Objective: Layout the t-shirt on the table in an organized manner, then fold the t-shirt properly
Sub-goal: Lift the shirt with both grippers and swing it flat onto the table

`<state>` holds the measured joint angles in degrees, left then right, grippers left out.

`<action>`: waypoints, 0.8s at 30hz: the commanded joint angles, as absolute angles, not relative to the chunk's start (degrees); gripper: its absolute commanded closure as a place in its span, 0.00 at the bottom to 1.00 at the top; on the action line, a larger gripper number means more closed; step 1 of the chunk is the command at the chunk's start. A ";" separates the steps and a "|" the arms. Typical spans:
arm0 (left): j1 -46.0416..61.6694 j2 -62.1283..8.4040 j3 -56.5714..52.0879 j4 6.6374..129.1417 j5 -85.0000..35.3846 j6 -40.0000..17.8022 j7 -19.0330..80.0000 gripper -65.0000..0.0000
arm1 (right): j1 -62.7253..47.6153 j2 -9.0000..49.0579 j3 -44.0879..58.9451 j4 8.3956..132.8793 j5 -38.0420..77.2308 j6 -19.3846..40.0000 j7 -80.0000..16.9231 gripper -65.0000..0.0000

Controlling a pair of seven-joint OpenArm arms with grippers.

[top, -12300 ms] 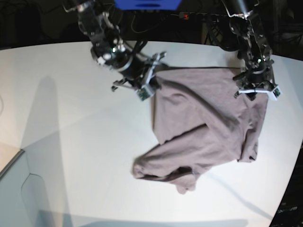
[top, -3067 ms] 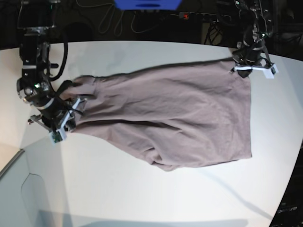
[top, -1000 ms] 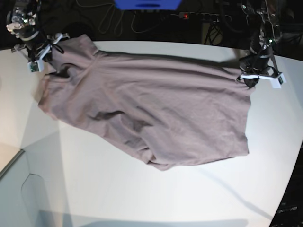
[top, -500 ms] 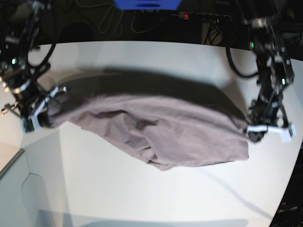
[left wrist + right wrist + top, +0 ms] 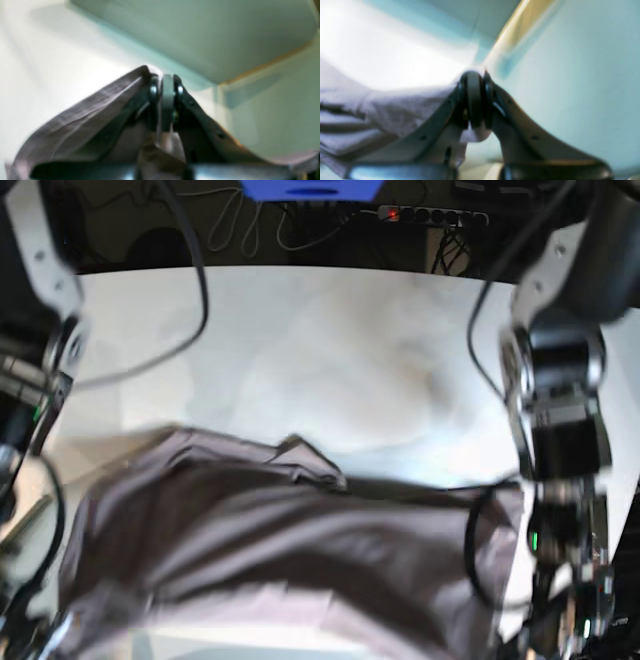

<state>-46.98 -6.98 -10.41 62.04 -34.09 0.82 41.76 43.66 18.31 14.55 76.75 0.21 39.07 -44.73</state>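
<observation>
Only the wrist views showed the left gripper (image 5: 167, 105) and right gripper (image 5: 475, 100) pinched tight on the mauve cotton t-shirt (image 5: 280, 550). From the base camera, that shirt stretched across the near edge of the big white table (image 5: 330, 350), with bare tabletop behind it.

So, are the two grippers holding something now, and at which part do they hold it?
Both hold the t-shirt by its edge. The left gripper is shut on a fold of fabric, the right gripper likewise. Which part of the garment each edge is cannot be told.
</observation>
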 commanded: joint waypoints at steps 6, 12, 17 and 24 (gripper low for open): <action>-65.89 -5.85 -4.18 49.19 -34.86 0.57 32.75 1.00 | 64.66 22.20 13.67 63.34 0.40 38.46 -36.53 1.00; -73.89 -5.58 -3.82 46.81 -34.95 0.48 31.25 1.00 | 74.80 23.78 10.77 59.65 0.40 35.30 -32.04 1.00; -74.42 -5.93 -4.00 47.43 -35.03 0.40 31.34 1.00 | 74.80 23.69 10.95 59.82 0.40 35.30 -31.96 1.00; -60.53 -8.04 -4.88 53.05 -35.12 0.31 31.69 1.00 | 60.97 23.52 16.48 68.88 0.75 35.30 -31.96 1.00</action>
